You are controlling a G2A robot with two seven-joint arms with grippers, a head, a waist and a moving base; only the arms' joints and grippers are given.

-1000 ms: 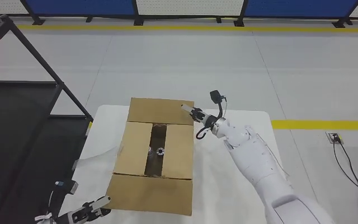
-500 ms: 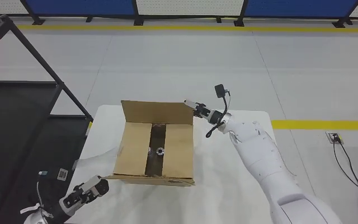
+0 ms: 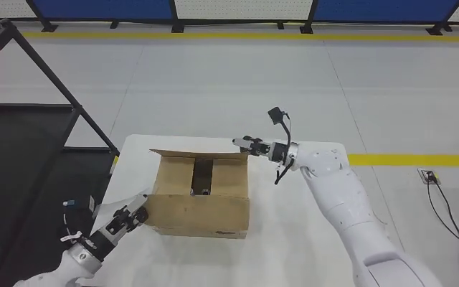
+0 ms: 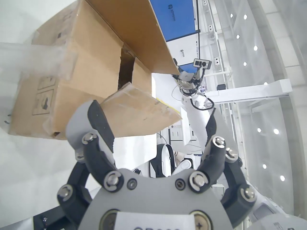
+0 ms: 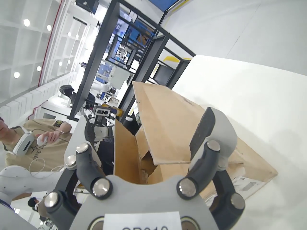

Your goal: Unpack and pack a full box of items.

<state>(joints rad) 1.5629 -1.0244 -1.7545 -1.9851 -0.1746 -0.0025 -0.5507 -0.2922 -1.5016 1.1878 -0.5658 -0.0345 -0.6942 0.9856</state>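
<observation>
Left pincer [image 3: 138,214] is released, fingers spread, at the near-left corner of the box [image 4: 79,56]. The near flap [image 4: 139,113] runs between the fingers and looks to rest on one pad. I can't confirm contact.

The box sits mid-bench [image 3: 287,237], square to me. Both inner flaps [image 3: 176,176] are folded down with a dark slot between them, and I can make out a small object through it. Near and far flap [image 3: 197,153] both stand roughly upright.

Right pincer [image 3: 244,143] is also released, jaws wide, at the right corner of the far flap. The corner sits inside the gap, close to one finger.

My read is that the outer flaps are the step in hand. I can't tell whether they're going open or shut.

To do it well:
- Drive each flap with a flat pad near the corner, no pinch. The card will crease if clamped.
- Move both arms together so the pushes cancel. One-sided load will likely skate the box on the bench.
- Follow the hinge arc rather than a straight line.
- Keep fingertips clear of the slot.
</observation>
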